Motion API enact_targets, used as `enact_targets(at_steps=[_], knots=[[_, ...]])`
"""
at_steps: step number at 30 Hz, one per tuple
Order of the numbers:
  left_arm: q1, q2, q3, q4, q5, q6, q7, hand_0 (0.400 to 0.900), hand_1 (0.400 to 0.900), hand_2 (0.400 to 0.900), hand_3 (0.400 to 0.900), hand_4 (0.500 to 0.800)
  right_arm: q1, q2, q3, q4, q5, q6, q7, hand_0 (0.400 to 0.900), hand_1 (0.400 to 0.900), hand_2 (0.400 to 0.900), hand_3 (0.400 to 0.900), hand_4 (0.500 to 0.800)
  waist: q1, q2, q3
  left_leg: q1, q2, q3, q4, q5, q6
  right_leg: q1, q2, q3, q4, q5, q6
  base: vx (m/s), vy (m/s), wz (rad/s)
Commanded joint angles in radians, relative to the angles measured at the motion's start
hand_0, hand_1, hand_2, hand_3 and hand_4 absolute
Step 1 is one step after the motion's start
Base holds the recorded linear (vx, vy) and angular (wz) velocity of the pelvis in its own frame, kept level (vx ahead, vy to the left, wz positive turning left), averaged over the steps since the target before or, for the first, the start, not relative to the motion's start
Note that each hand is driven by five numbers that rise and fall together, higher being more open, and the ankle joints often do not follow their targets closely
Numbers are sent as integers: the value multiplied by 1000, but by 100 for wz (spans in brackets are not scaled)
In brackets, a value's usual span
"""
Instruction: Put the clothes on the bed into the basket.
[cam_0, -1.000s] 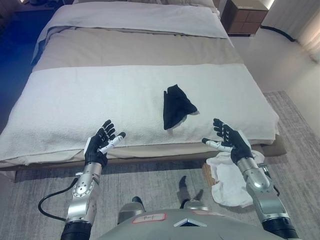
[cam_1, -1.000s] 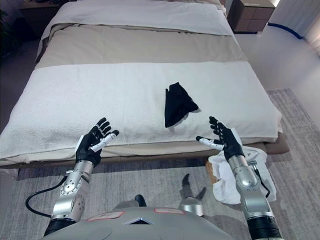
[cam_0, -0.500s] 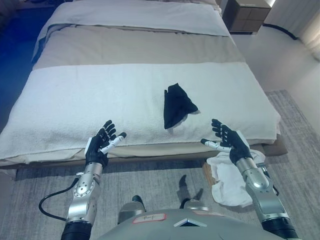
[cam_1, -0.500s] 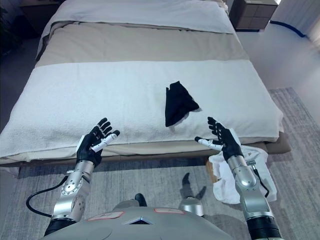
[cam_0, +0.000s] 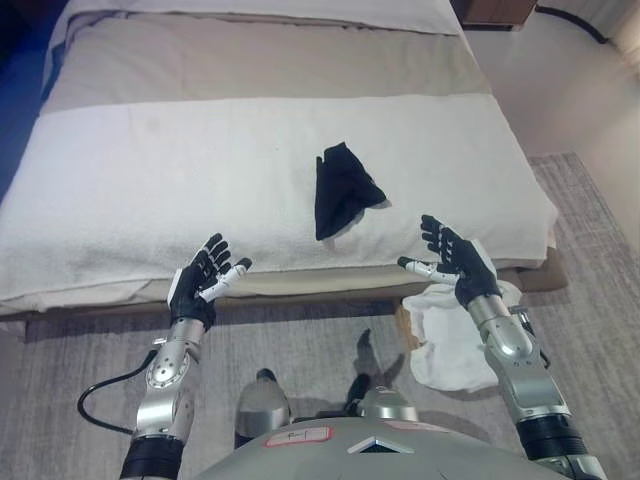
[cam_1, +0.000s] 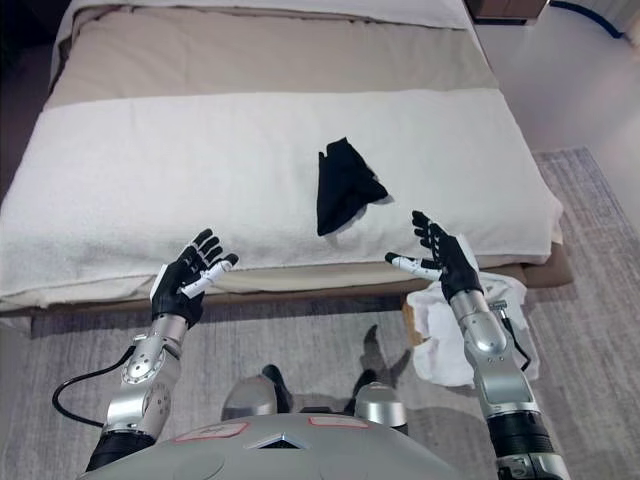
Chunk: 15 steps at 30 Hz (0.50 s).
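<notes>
A crumpled black garment (cam_0: 343, 188) lies on the white blanket (cam_0: 180, 190) across the bed, right of the middle. My left hand (cam_0: 201, 284) is raised at the bed's near edge, fingers spread and open, holding nothing. My right hand (cam_0: 455, 266) is up at the near right corner, open too, a little below and to the right of the garment. Under my right forearm, on the floor, stands a basket (cam_0: 404, 331) whose brown edge shows beneath white cloth (cam_0: 450, 340) draped in it.
The bed runs away from me with a beige cover (cam_0: 260, 60) behind the blanket. Grey carpet (cam_0: 300, 340) covers the floor in front. A pale floor (cam_0: 560, 90) lies to the right of the bed.
The camera has tipped down and shifted, so the bed sits higher in view. Both hands stay raised and open in much the same pose.
</notes>
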Motion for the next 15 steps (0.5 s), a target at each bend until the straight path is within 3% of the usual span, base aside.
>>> enact_targets(at_steps=[1, 3, 6, 7, 11, 12, 15], knots=[[-89, 24, -14, -94, -50, -94, 6, 900, 900, 900, 900, 800, -101, -61, -49, -49, 32, -105, -65, 900, 900, 900, 900, 800, -9, 11, 6, -122, 28, -76, 118, -3, -69, 4, 41, 7, 1, -70, -22, 36, 30, 15], [-93, 23, -22, -94, -56, -100, 8, 900, 900, 900, 900, 800, -105, -58, -57, -42, 36, -112, -75, 900, 900, 900, 900, 800, -12, 4, 4, -127, 31, -40, 12, -9, -67, -5, 38, 1, 1, -63, -10, 79, 67, 12], [-117, 22, -34, -89, -60, -112, 34, 900, 900, 900, 900, 800, -138, -65, -48, -11, 37, -123, -102, 900, 900, 900, 900, 800, -1, 17, 11, -150, 59, -61, -274, 143, -99, -15, 51, 3, 1, -63, 8, 88, 121, -7], [-124, 23, -38, -83, -64, -118, 41, 900, 900, 900, 900, 800, -152, -71, -39, -6, 34, -124, -106, 900, 900, 900, 900, 800, 3, 22, 14, -150, 67, -77, -330, 166, -110, -13, 54, 8, 1, -65, 14, 114, 159, -16], [-138, 26, -39, -78, -66, -132, 55, 900, 900, 900, 900, 800, -178, -77, -29, 5, 32, -130, -117, 900, 900, 900, 900, 800, 25, 36, 13, -177, 92, -68, -394, 227, -148, 19, 55, 19, 1, -90, 29, 178, 195, -17], [-138, 32, -33, -83, -67, -136, 56, 900, 900, 900, 900, 800, -183, -71, -25, 4, 34, -130, -113, 900, 900, 900, 900, 800, 39, 33, 5, -176, 86, -87, -358, 192, -131, 39, 49, 34, 1, -101, 36, 263, 215, -37], [-148, 52, -43, -84, -64, -133, 57, 900, 900, 900, 900, 800, -176, -52, -28, 16, 30, -125, -113, 900, 900, 900, 900, 800, 50, 4, -14, -244, 50, -62, -222, 133, -102, 110, 3, 12, 1, -123, 41, 331, 270, -4]])
